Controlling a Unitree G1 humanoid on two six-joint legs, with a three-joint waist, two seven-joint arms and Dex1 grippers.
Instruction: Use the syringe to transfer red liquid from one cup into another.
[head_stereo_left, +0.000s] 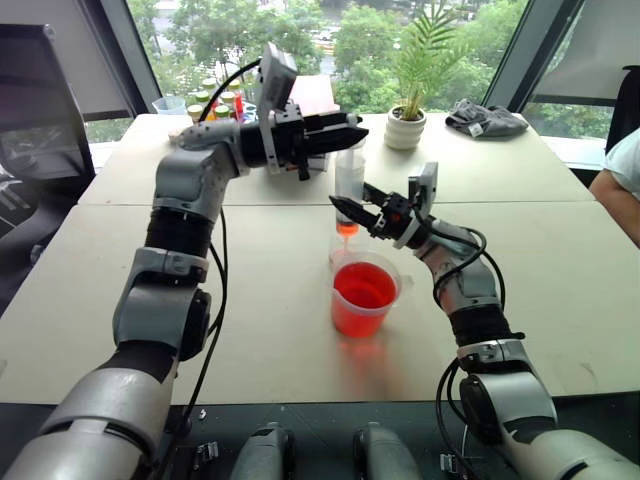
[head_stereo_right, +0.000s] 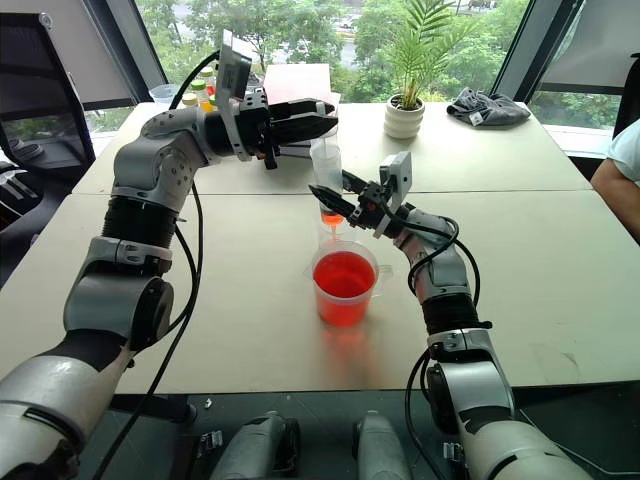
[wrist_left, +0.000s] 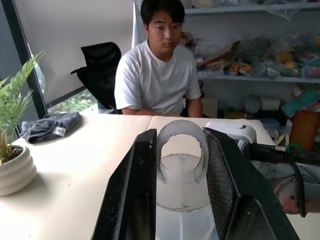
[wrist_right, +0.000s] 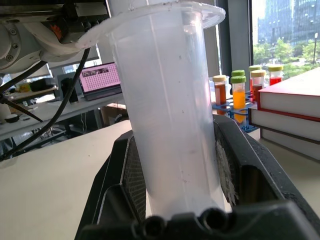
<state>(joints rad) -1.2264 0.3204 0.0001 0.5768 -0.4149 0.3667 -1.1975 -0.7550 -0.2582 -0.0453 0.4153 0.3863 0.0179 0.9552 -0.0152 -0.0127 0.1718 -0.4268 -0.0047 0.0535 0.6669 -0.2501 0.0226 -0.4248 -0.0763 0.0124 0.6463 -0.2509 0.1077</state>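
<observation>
Two grips on syringe (head_stereo_left: 349, 185): right gripper (head_stereo_left: 345, 208) clamped round barrel, left gripper (head_stereo_left: 352, 133) closed on plunger. Press plunger slowly, tip over narrow cup (head_stereo_left: 342, 250).

**Both arms raised, both grippers clamped**

Your left arm reaches up and forward, its wrist bent so the left gripper (head_stereo_left: 352, 131) points sideways toward your right, fingers (wrist_left: 131, 200) pressed against the plunger top between them. Your right arm sits lower, elbow bent, its right gripper (head_stereo_left: 343, 207) angled toward your left and slightly up, fingers (wrist_right: 125, 185) squeezed on the syringe barrel.
</observation>
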